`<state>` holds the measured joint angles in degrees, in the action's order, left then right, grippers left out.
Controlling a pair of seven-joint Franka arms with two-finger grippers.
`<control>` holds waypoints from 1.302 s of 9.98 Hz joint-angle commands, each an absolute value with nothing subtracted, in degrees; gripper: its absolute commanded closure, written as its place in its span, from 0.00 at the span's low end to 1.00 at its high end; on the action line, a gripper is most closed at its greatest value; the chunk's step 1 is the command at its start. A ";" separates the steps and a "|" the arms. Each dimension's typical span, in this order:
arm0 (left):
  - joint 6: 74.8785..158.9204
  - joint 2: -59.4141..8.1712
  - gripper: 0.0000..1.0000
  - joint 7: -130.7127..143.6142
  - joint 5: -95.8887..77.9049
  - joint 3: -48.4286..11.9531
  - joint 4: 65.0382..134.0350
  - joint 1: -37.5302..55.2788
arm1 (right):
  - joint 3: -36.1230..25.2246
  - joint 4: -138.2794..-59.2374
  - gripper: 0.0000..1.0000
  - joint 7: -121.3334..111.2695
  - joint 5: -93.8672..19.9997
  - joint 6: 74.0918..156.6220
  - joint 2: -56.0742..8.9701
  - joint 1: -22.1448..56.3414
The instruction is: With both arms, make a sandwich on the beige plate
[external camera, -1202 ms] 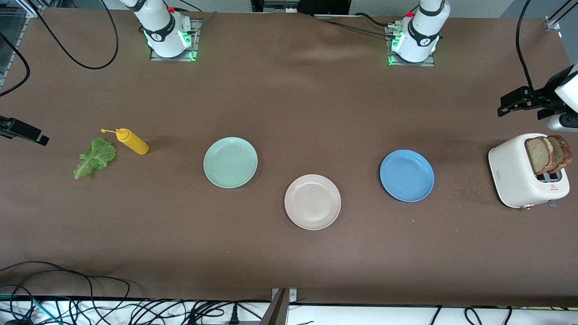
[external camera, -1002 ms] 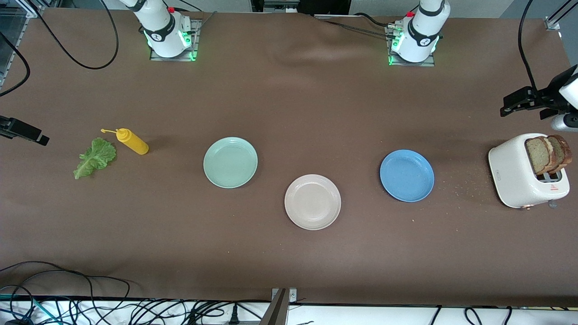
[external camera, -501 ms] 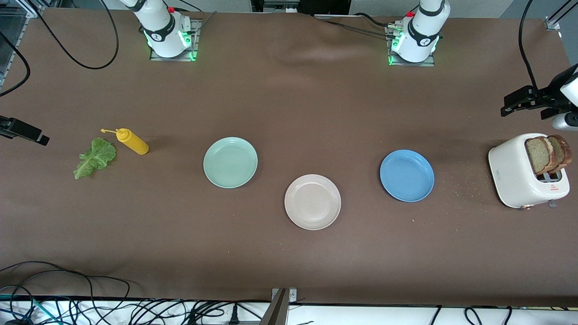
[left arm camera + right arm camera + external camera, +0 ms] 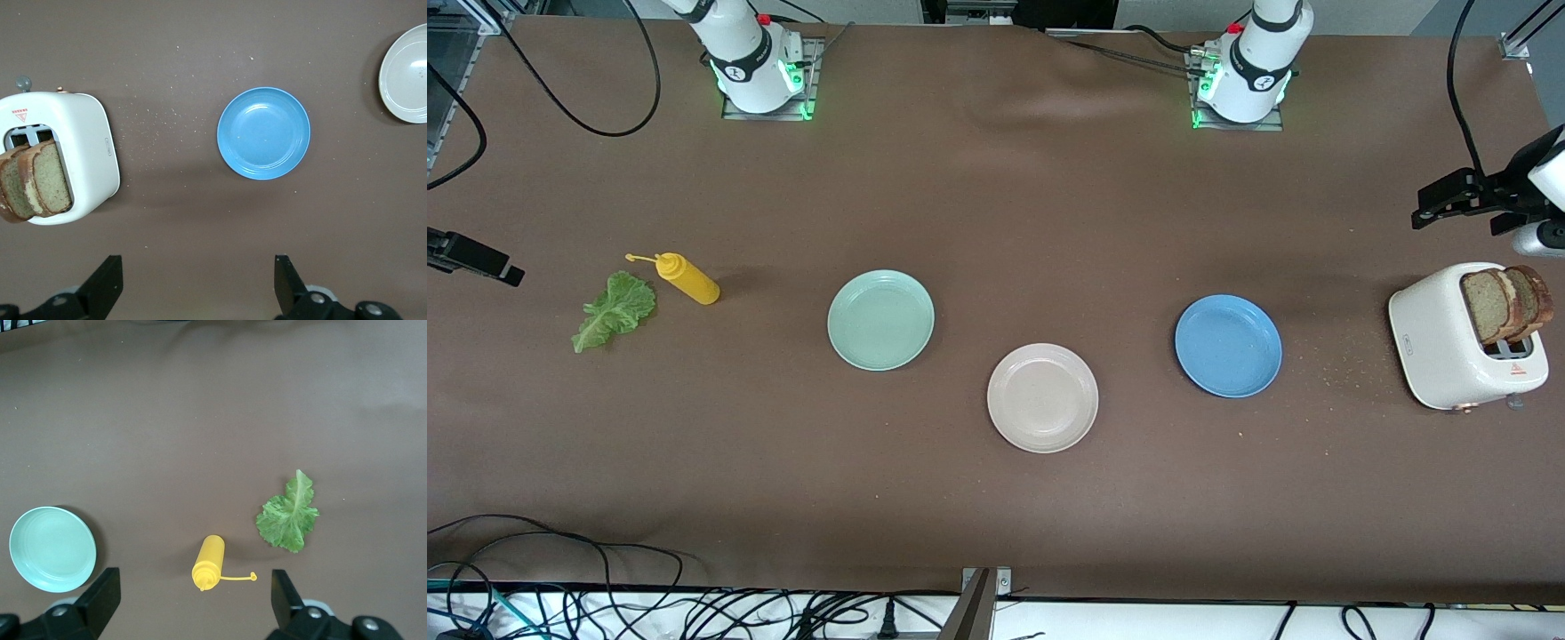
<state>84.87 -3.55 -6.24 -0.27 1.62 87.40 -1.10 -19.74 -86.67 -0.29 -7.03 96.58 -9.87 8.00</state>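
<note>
The beige plate (image 4: pixel 1042 397) (image 4: pixel 407 73) lies bare at the table's middle. Two brown bread slices (image 4: pixel 1504 302) (image 4: pixel 37 187) stand in a white toaster (image 4: pixel 1449 356) (image 4: pixel 87 147) at the left arm's end. A green lettuce leaf (image 4: pixel 614 309) (image 4: pixel 288 517) lies flat at the right arm's end. My left gripper (image 4: pixel 1458 197) (image 4: pixel 197 267) hangs open and empty over bare table beside the toaster. My right gripper (image 4: pixel 471 258) (image 4: pixel 195 580) hangs open and empty over the table beside the lettuce.
A yellow squeeze bottle (image 4: pixel 687 278) (image 4: pixel 209 561) stands upright next to the lettuce. A mint-green plate (image 4: pixel 880 319) (image 4: pixel 52 549) and a blue plate (image 4: pixel 1228 346) (image 4: pixel 263 133) flank the beige one. Crumbs dot the table between the blue plate and the toaster.
My left gripper is still above the toaster's end of the table. Nothing has moved.
</note>
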 commanded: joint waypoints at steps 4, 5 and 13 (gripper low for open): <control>83.58 -4.22 0.00 -7.56 -0.26 1.32 85.69 -0.97 | -19.86 -86.48 0.00 -0.26 -7.47 95.89 -9.58 8.09; 83.58 -4.22 0.00 -7.56 -0.26 1.32 85.78 -0.97 | -19.86 -86.48 0.00 -0.18 -7.47 96.06 -9.67 8.09; 83.58 -4.22 0.00 -7.56 -0.26 1.32 85.78 -0.97 | -19.86 -86.48 0.00 -0.97 -7.38 96.33 -9.84 8.00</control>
